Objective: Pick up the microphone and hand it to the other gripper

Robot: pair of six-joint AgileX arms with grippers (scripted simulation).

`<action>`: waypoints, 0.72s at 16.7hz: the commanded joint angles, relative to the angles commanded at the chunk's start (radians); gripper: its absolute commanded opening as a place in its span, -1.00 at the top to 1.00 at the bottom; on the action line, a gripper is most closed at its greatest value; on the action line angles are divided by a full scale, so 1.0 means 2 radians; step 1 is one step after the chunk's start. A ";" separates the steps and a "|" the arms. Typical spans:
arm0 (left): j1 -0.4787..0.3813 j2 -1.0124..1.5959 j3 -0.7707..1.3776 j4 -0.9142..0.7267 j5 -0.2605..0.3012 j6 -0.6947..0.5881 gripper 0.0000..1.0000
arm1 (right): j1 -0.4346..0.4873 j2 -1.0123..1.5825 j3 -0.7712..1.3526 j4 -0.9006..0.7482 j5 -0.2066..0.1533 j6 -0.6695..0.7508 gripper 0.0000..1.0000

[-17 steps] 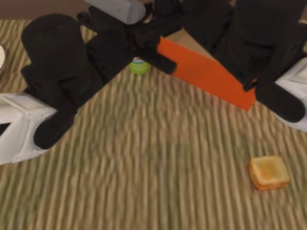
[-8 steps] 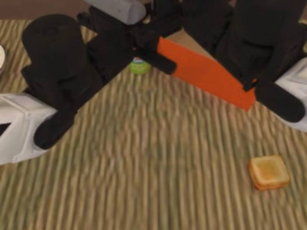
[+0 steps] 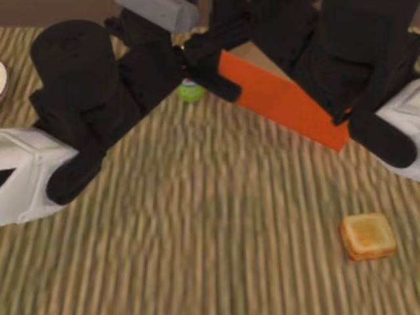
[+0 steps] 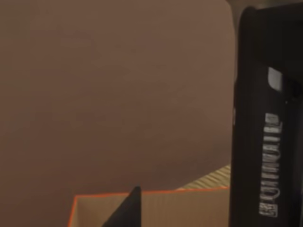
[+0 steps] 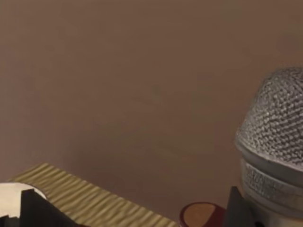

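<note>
The microphone point(image 5: 277, 142) is being held up off the table over its far middle, where the two arms are meeting. In the right wrist view its grey mesh head is filling the frame's edge, with only plain brown wall behind it. In the left wrist view its black handle point(image 4: 265, 142), bearing pale lettering, is standing upright close to the lens.

The left gripper point(image 3: 197, 62) is reaching in from the left side and the right gripper point(image 3: 226, 29) from the right. They are lying very near each other, overlapping as dark shapes in the top view. Whether either is clenched on the microphone or released cannot be told.

Just beside and below the meeting point, a partly green can point(image 3: 189, 90) is standing on the table. An orange box point(image 3: 282, 98) is slanting away from there toward the right arm, partly covered by it. These two are crowding the far middle, and the arms' bulk is closing off both far corners.

The near half of the table point(image 3: 197, 249), a ribbed straw-coloured surface, is lying open. Only a toasted sandwich point(image 3: 367, 236) is sitting there, toward the near right and well apart from everything else. A sliver of a white rim point(image 3: 2, 79) is showing at the left edge.

Compared with half a second ago, the dark shapes at the meeting point are sitting very slightly differently. The can, box and sandwich are lying where they were.
</note>
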 joint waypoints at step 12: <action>0.031 -0.052 -0.054 -0.011 -0.011 0.006 -1.00 | -0.017 -0.036 -0.019 0.001 -0.019 -0.003 1.00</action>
